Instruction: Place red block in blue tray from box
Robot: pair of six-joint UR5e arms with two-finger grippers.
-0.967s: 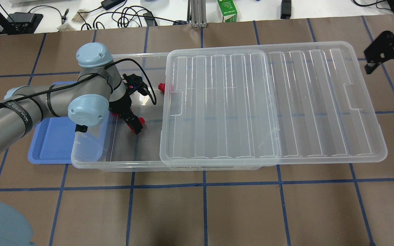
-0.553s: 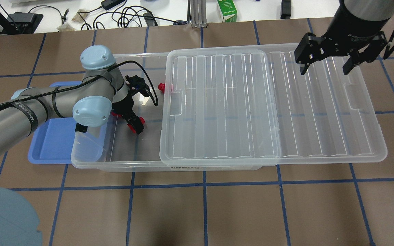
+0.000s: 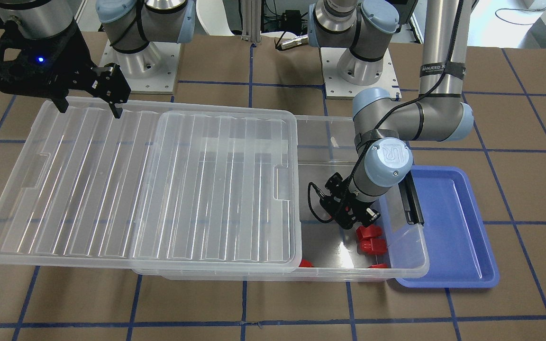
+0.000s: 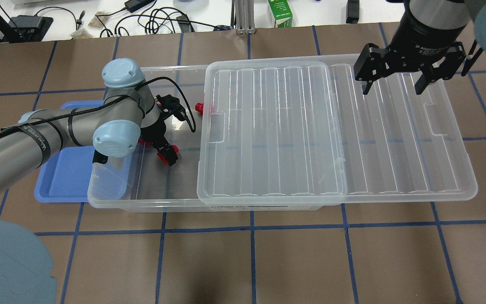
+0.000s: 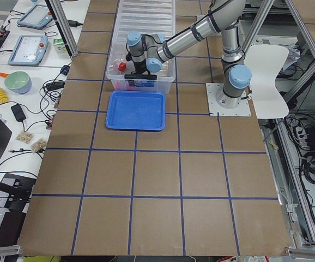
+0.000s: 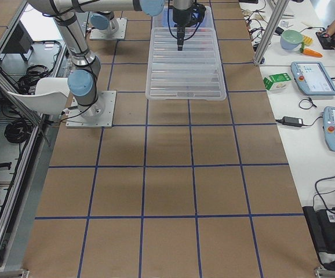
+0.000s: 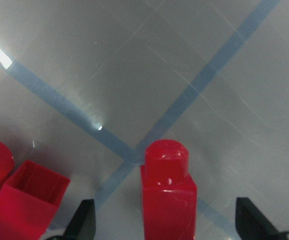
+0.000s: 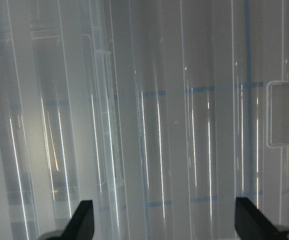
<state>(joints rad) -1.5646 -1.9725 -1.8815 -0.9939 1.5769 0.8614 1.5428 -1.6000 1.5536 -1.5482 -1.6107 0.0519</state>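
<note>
My left gripper [image 4: 163, 151] reaches down into the open end of the clear box [image 4: 112, 202]. In the left wrist view it [image 7: 167, 222] is open, and a red block [image 7: 168, 192] stands between the fingers with its stub pointing away. A second red block [image 7: 27, 205] lies to the left. More red blocks [image 3: 370, 239] show in the front view, and one [image 4: 201, 108] lies by the far wall. The blue tray [image 4: 63, 175] lies beside the box end and holds nothing. My right gripper [image 4: 395, 82] is open above the lid [image 4: 331, 126].
The ribbed lid is slid sideways, covers most of the box and overhangs its right end. The black latch [image 3: 413, 203] lies on the box end next to the tray. Cables and a green carton [image 4: 280, 13] lie beyond the table's far edge.
My right arm has swung in from the far right edge and now hangs over the lid's right part. My left arm has lowered slightly over the red blocks.
</note>
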